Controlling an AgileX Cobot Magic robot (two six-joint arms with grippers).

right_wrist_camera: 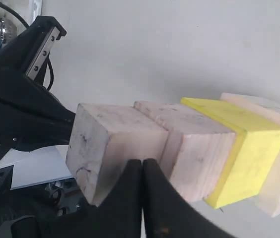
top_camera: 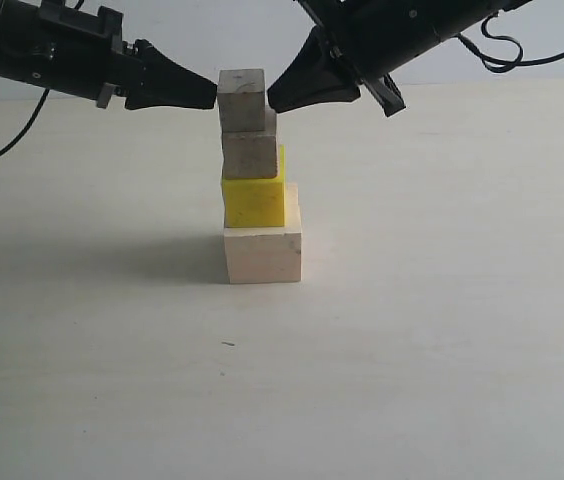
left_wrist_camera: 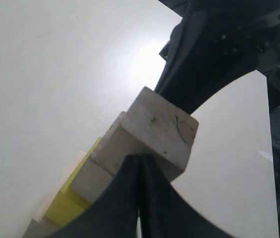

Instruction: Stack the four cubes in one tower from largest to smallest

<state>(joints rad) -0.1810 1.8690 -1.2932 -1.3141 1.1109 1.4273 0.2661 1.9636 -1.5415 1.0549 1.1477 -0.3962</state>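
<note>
A tower stands mid-table: large pale wood cube (top_camera: pixel 263 256) at the bottom, yellow cube (top_camera: pixel 254 200) on it, small wood cube (top_camera: pixel 250 153) above, smallest wood cube (top_camera: pixel 241 99) on top. My left gripper (top_camera: pixel 212 95) is shut, its tip against the top cube's left face. My right gripper (top_camera: pixel 271 96) is shut too, its tip against the right face. The left wrist view shows the smallest cube (left_wrist_camera: pixel 160 133) just past my closed left gripper (left_wrist_camera: pixel 139 157). In the right wrist view the smallest cube (right_wrist_camera: pixel 111 145) lies beyond my closed right gripper (right_wrist_camera: pixel 142 161), with the yellow cube (right_wrist_camera: pixel 244 158) further along.
The pale table (top_camera: pixel 442 330) spreads round the tower on all sides. A black cable (top_camera: pixel 507 55) hangs behind the right arm, and another cable (top_camera: pixel 7 140) trails from the left arm.
</note>
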